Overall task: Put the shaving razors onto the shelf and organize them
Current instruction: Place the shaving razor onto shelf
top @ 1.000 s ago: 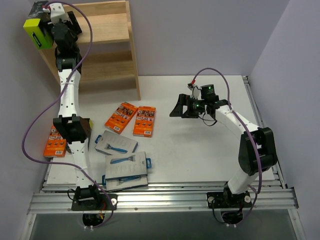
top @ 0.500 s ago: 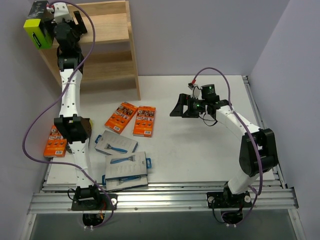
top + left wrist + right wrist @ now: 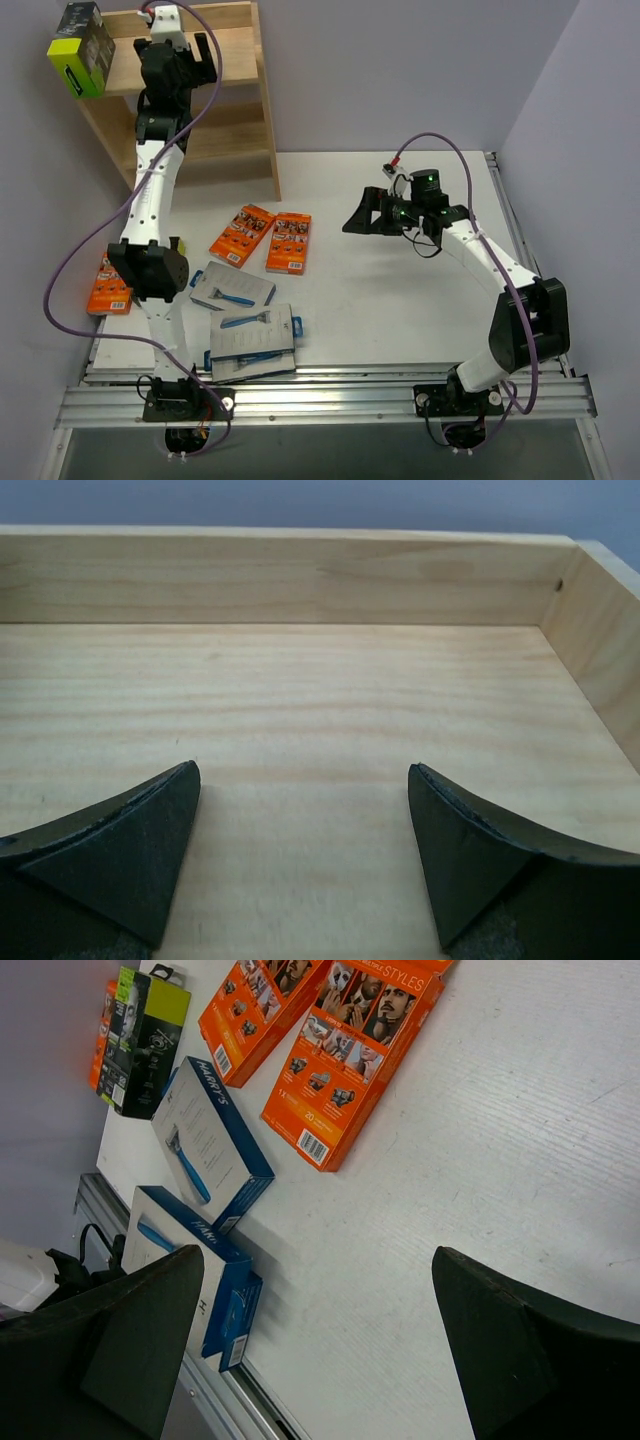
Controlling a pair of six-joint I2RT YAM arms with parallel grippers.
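Observation:
The wooden shelf (image 3: 232, 120) stands at the back left. A black box with lime-green sides (image 3: 80, 48) rests at the left end of its top tier. My left gripper (image 3: 190, 55) hovers over that tier to the right of the box, open and empty; its wrist view shows only bare top board (image 3: 320, 690) between the fingers (image 3: 130, 850). On the table lie orange packs (image 3: 242, 234) (image 3: 289, 241) (image 3: 110, 285) and grey cards with a blue razor (image 3: 232, 289) (image 3: 255, 338). My right gripper (image 3: 360, 215) hangs open above the table, right of the packs.
The right wrist view shows another black and lime box (image 3: 145, 1040) lying beside an orange pack (image 3: 103, 1030) near the table's left edge, close to the left arm. The shelf's right side panel (image 3: 268, 110) rises beside the orange packs. Metal rails (image 3: 320, 400) run along the near edge.
My left gripper has let go of the black and lime box at the shelf's left end and slid right along the top tier. The right arm has shifted only slightly.

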